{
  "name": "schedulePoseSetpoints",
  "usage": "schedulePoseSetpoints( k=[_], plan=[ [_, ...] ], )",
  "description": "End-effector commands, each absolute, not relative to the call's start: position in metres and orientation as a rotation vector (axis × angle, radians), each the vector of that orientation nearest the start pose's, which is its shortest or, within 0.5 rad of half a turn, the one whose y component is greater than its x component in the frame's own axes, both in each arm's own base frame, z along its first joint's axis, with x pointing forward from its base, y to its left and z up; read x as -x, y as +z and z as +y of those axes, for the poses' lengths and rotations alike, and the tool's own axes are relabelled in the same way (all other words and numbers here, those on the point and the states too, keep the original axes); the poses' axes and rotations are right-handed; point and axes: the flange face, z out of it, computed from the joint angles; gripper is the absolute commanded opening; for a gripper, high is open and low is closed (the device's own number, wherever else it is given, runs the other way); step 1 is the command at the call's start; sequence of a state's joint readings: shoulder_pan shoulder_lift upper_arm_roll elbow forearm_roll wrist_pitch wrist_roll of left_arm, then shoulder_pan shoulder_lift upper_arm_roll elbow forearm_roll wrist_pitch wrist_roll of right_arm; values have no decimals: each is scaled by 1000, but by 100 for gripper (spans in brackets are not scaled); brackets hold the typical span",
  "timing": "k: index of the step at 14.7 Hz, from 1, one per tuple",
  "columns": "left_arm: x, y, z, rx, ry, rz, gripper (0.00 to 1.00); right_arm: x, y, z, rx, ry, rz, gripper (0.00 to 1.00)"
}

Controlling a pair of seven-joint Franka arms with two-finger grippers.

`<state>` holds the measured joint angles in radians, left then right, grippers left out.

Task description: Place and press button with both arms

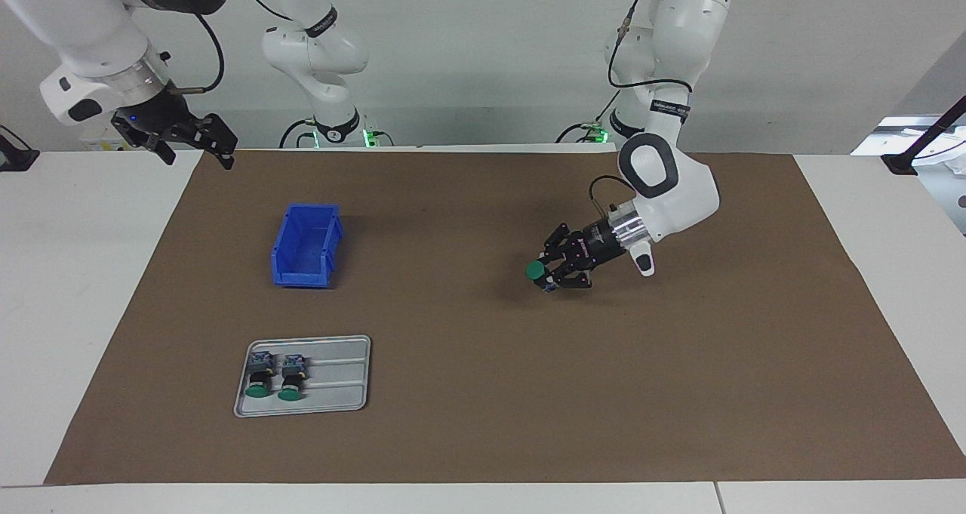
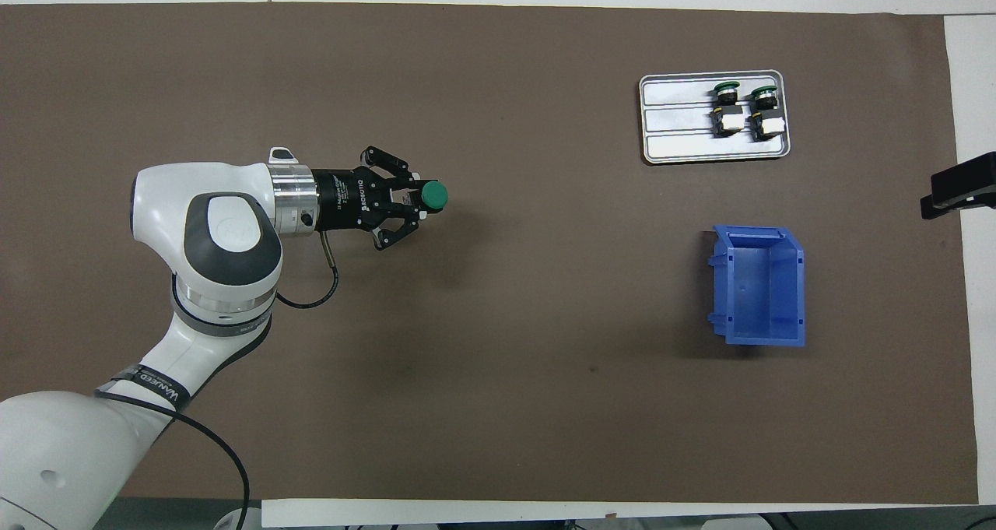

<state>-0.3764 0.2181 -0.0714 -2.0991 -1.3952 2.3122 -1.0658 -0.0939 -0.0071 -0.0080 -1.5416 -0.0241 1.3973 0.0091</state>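
Note:
My left gripper (image 1: 546, 273) (image 2: 419, 198) slants downward, a little above the brown mat toward the left arm's end of the table, and is shut on a button (image 1: 536, 271) (image 2: 433, 195). The button's round green cap sticks out past the fingertips, and its body sits between the fingers. My right gripper (image 1: 192, 152) hangs open and holds nothing, high over the mat's edge at the right arm's end, where that arm waits.
A grey tray (image 1: 339, 393) (image 2: 677, 145) holds two more green-capped buttons (image 1: 275, 377) (image 2: 743, 108) lying side by side. A blue bin (image 1: 306, 246) (image 2: 762, 285) stands nearer to the robots than the tray. The brown mat (image 1: 483, 393) covers most of the table.

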Motion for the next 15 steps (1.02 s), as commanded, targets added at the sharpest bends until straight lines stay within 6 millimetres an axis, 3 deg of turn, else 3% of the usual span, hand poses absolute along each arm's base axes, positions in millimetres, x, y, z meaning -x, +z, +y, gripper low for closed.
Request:
schedulePoseSetpoints(
  k=[1, 4, 8, 15],
  plan=[
    [-510, 309, -270, -1517, -905, 1635, 7, -524, 629, -58, 3147, 203, 144, 100],
    [-508, 307, -275, -1468, -930, 1592, 7, -524, 629, -58, 3147, 203, 144, 100],
    [-502, 281, -278, -1430, -949, 1515, 7, -524, 629, -58, 3147, 203, 144, 100],
    [-496, 263, -264, -1396, -973, 1463, 7, -524, 629, -58, 3147, 203, 144, 100]
  ],
)
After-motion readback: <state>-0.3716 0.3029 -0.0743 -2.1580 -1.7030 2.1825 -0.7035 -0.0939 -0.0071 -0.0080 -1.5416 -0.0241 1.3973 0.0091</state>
